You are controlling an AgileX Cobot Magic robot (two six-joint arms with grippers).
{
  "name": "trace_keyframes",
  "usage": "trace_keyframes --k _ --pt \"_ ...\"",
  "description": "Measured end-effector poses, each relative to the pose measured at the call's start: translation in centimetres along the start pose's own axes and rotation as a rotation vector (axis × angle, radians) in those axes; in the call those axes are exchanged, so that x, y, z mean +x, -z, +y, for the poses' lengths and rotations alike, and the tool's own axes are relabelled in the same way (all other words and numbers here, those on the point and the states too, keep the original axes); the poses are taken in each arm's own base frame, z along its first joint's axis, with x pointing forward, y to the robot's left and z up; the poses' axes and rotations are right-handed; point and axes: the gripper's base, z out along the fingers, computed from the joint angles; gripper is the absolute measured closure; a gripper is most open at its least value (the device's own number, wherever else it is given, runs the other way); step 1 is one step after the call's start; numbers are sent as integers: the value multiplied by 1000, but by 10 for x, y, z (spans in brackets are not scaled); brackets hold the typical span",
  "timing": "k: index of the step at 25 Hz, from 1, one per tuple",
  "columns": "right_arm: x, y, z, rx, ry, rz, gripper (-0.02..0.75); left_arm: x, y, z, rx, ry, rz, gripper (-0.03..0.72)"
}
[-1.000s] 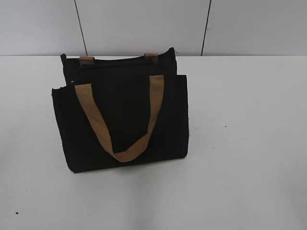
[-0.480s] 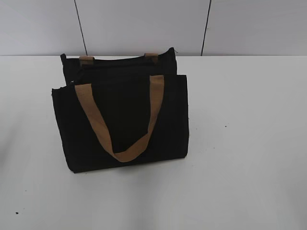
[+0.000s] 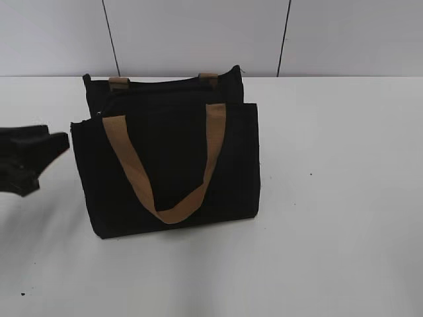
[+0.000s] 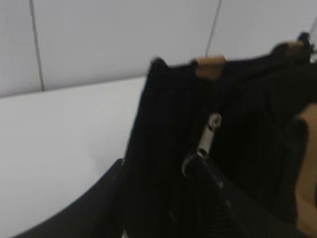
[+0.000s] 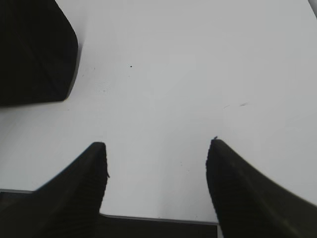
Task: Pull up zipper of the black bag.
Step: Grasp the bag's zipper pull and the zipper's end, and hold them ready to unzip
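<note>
The black bag [image 3: 172, 158] stands upright on the white table, its front tan handle [image 3: 135, 172] hanging down over the front panel. My left gripper [image 3: 49, 148] has come in at the left edge, open, just left of the bag's left end. In the left wrist view the open gripper [image 4: 156, 166] frames that end of the bag [image 4: 163, 129], and the silvery zipper pull [image 4: 208, 136] hangs just beyond the right fingertip [image 4: 198, 171], not gripped. My right gripper [image 5: 156, 148] is open and empty over bare table, with a bag corner [image 5: 29, 49] at upper left; it is out of the exterior view.
The white table [image 3: 330, 198] runs to a pale panelled wall [image 3: 198, 33] right behind the bag. Two tan strap ends [image 3: 119, 82] [image 3: 209, 78] of the rear handle show at the bag's top edge.
My left gripper has entered the exterior view from the left and now sits beside the bag's left end. The bag has not moved.
</note>
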Motion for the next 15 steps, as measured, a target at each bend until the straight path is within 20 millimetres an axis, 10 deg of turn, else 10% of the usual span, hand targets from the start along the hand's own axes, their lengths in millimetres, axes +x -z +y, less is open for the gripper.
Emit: trace_keyframes --k 15 --pt "0 0 0 -1 0 0 253 50 -66 18 199 -35 96 346"
